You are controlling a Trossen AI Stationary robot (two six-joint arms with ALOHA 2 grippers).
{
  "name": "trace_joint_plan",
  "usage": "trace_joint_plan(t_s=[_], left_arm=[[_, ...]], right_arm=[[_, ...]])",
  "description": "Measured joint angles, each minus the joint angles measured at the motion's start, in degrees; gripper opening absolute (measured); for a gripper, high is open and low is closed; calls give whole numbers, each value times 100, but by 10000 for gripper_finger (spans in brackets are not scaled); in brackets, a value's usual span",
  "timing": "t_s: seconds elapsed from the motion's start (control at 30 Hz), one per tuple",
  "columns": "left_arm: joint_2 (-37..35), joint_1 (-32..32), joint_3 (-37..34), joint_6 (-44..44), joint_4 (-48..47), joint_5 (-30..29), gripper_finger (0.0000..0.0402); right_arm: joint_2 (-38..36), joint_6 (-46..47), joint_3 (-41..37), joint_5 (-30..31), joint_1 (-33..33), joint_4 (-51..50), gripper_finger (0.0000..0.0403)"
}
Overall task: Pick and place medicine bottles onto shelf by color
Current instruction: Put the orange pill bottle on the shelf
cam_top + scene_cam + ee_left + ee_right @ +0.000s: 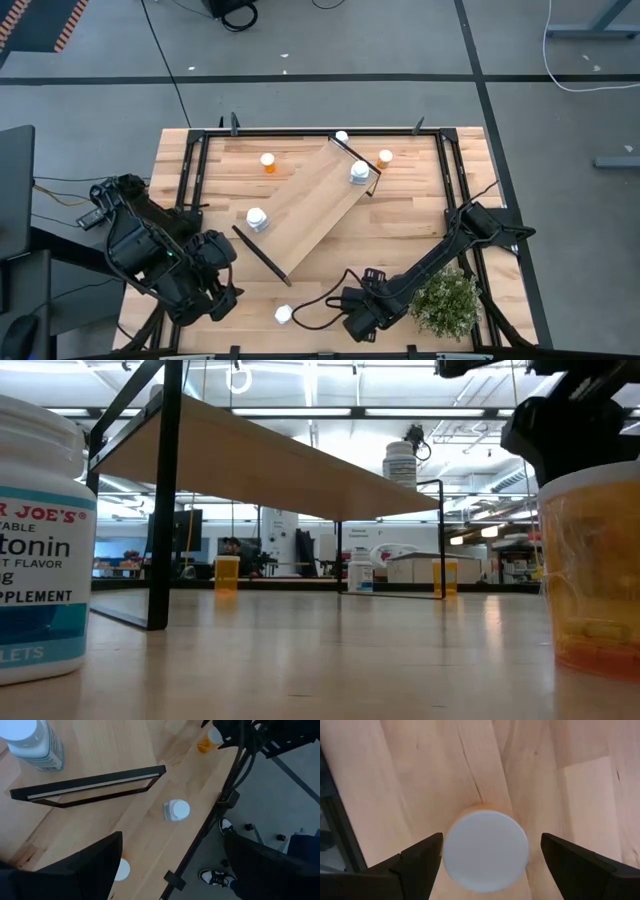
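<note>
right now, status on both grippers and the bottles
Right gripper open, poised over an orange bottle at the near edge. Left gripper open, idle, front-left. Two white bottles on the shelf. Nothing blocking.

I count four white-bodied bottles (257, 218) (359, 172) (283, 315), three orange bottles (268, 162) (385, 157) (485, 847), one bottle (342, 137) of unclear colour, one shelf (310, 205), one potted plant (446, 303).
</note>
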Motion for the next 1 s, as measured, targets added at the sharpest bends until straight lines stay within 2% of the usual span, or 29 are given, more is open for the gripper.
trace_joint_plan(t_s=[0.2,0.67,1.0], left_arm=[[0,2,-1,-32,-2,0,352],[0,2,0,-48,-2,0,352],[0,11,0,-2,-2,0,352]], right_arm=[[0,0,0,2,1,91,331],[-15,-2,0,-105,-1,134,227],[-22,-28,516,-155,-46,76,229]])
